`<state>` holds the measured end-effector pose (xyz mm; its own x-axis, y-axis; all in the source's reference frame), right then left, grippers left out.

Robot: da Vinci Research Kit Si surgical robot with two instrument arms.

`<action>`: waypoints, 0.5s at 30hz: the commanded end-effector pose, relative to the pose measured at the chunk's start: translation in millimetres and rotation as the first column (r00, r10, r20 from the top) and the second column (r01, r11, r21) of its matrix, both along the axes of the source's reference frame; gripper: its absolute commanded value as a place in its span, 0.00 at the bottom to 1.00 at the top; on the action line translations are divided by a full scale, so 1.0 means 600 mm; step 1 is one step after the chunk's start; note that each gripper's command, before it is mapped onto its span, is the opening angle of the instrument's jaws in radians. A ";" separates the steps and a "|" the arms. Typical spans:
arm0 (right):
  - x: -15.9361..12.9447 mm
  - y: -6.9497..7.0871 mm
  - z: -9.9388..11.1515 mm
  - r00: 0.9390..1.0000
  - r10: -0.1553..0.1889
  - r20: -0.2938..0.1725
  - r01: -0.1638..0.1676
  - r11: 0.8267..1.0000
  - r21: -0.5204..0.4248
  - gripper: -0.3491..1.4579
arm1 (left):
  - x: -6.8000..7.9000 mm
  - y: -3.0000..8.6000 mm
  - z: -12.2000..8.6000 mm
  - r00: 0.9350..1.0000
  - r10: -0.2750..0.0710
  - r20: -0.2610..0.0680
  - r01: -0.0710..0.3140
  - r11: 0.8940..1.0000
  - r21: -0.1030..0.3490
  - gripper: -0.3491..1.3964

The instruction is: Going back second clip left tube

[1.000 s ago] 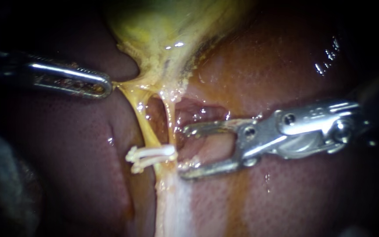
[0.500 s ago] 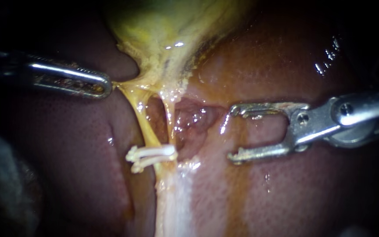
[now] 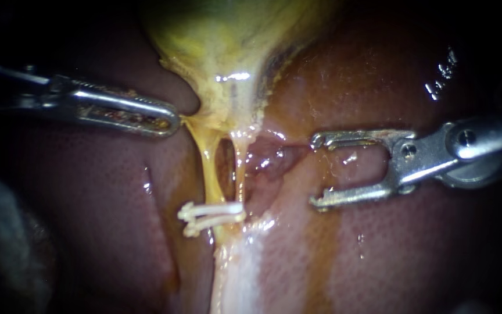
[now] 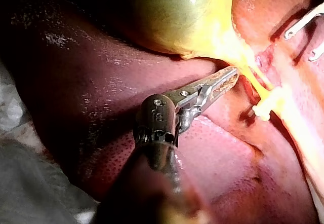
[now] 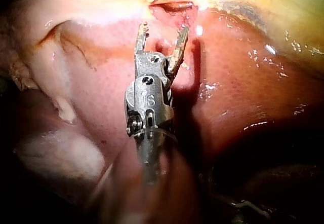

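My left instrument (image 3: 172, 121) is shut on the yellow tissue at the gallbladder's (image 3: 222, 46) neck, holding it taut; the left wrist view shows the same grip (image 4: 230, 77). Two thin yellow tubes run down from the neck, the left tube (image 3: 207, 168) and the right tube (image 3: 239, 166). White clip material (image 3: 213, 215) crosses the left tube low down as two close bars, also visible in the left wrist view (image 4: 266, 107). My right instrument (image 3: 315, 171) is open and empty over the liver, well right of the tubes. The right wrist view shows its jaws spread (image 5: 163, 31).
Wet red-brown liver (image 3: 413, 256) lies all around. A raw pink hollow (image 3: 268, 163) sits between the right tube and my right instrument. Pale tissue (image 3: 233, 273) runs down below the clip. White gauze (image 4: 30, 193) lies beside the liver near my left instrument's shaft.
My right instrument has drawn back to the right, away from the clip, jaws still open. My left instrument has moved right with the gallbladder neck, and the tubes now stand more upright.
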<state>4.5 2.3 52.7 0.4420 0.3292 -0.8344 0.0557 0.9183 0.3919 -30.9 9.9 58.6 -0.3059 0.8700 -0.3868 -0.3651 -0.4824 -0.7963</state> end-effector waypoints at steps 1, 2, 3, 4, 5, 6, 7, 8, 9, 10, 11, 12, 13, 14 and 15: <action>0.0000 0.0000 0.0000 1.000 0.000 0.000 0.000 1.000 0.000 0.47 | -0.0003 0.0000 0.0005 1.000 0.002 -0.001 -0.002 1.000 -0.002 0.00; 0.0000 0.0000 0.0000 1.000 -0.003 -0.001 0.003 1.000 0.001 0.47 | -0.0005 0.0000 0.0011 1.000 0.004 0.000 -0.004 1.000 -0.004 0.00; 0.0000 0.0000 0.0000 1.000 -0.003 -0.001 0.003 1.000 0.001 0.47 | -0.0007 0.0000 0.0015 1.000 0.005 0.000 -0.005 1.000 -0.005 0.00; 0.0000 0.0000 0.0000 1.000 -0.003 -0.001 0.003 1.000 0.001 0.47 | -0.0007 0.0000 0.0018 1.000 0.007 0.001 -0.007 1.000 -0.006 0.00; 0.0000 0.0000 0.0000 1.000 -0.003 -0.001 0.003 1.000 0.001 0.47 | -0.0008 0.0000 0.0023 1.000 0.009 0.002 -0.009 1.000 -0.007 0.00; 0.0000 -0.0001 0.0000 1.000 -0.003 -0.001 0.003 1.000 0.001 0.47 | -0.0008 0.0000 0.0026 1.000 0.007 0.002 -0.007 1.000 -0.003 0.00; 0.0000 -0.0001 -0.0001 1.000 -0.003 -0.001 0.003 1.000 0.001 0.47 | -0.0008 0.0000 0.0028 1.000 0.008 0.002 -0.008 1.000 -0.003 0.00; 0.0000 -0.0001 -0.0001 1.000 -0.003 -0.001 0.003 1.000 0.001 0.47 | -0.0008 0.0000 0.0031 1.000 0.009 0.002 -0.009 1.000 -0.004 0.00; 0.0000 -0.0001 -0.0001 1.000 -0.004 -0.002 0.004 1.000 0.001 0.47 | -0.0008 0.0000 0.0032 1.000 0.010 0.003 -0.010 1.000 -0.004 0.00; -0.0001 -0.0001 -0.0001 1.000 -0.004 -0.002 0.004 1.000 0.001 0.47 | -0.0008 0.0001 0.0033 1.000 0.010 0.003 -0.010 1.000 -0.005 0.00; -0.0001 -0.0001 -0.0001 1.000 -0.004 -0.002 0.004 1.000 0.001 0.47 | -0.0008 0.0001 0.0033 1.000 0.011 0.003 -0.011 1.000 -0.005 0.00; -0.0001 -0.0001 -0.0001 1.000 -0.004 -0.002 0.004 1.000 0.001 0.47 | -0.0008 0.0001 0.0033 1.000 0.011 0.004 -0.011 1.000 -0.005 0.00; -0.0001 -0.0001 -0.0001 1.000 -0.004 -0.002 0.004 1.000 0.001 0.47 | -0.0008 0.0001 0.0033 1.000 0.012 0.004 -0.012 1.000 -0.005 0.00; -0.0001 -0.0001 -0.0001 1.000 -0.004 -0.002 0.004 1.000 0.001 0.47 | -0.0008 0.0001 0.0033 1.000 0.012 0.004 -0.012 1.000 -0.005 0.00; -0.0001 -0.0001 -0.0001 1.000 -0.004 -0.002 0.004 1.000 0.001 0.47 | -0.0008 0.0001 0.0033 1.000 0.013 0.004 -0.013 1.000 -0.005 0.00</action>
